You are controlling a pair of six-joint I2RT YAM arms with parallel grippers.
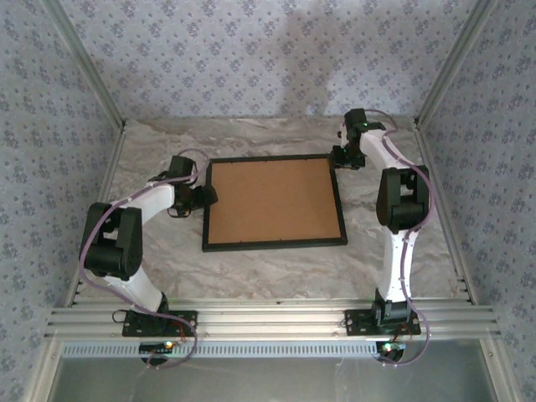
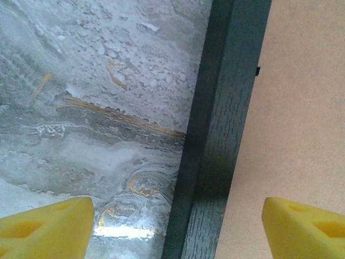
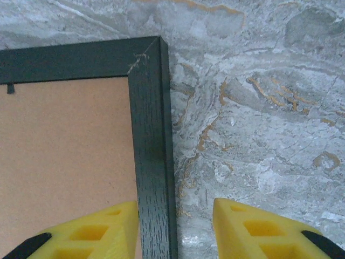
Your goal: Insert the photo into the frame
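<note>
Left gripper [image 2: 178, 229]: jaws open wide, straddling the left rail of the frame [image 2: 215, 135]. One yellow fingertip [image 2: 46, 226] hangs over the tabletop [image 2: 81, 108], the other over the brown backing board [image 2: 302, 108]. Rail runs up between them with a gap either side. Can't tell if the tips touch down.

Right gripper [image 3: 175, 232]: jaws open too, astride the right rail of the frame [image 3: 151, 135], just short of its far right corner. Inner fingertip [image 3: 91, 232] sits right against the rail, over the backing board [image 3: 64, 151]. Outer one stands clear of the rail, over the tabletop [image 3: 259, 108]. Not clamped on anything.

Mitre joint at that corner shows a light scuff. A small black tab [image 3: 9, 88] sticks out from the far rail onto the board; a similar tab [image 2: 257, 70] shows on the left rail.

From above: frame [image 1: 275, 244] lies flat mid-tabletop, back side up, backing board [image 1: 272, 201] filling it, whole thing slightly skewed. Left gripper [image 1: 201, 197] sits about midway along the left rail, right gripper [image 1: 347, 157] at the far right corner. Both arms reach in from their bases on the aluminium rail [image 1: 268, 322] at the near edge.

Tabletop [image 1: 251, 268] is grey marble pattern with gold veins. Floral patterned walls [image 1: 251, 50] on three sides.
</note>
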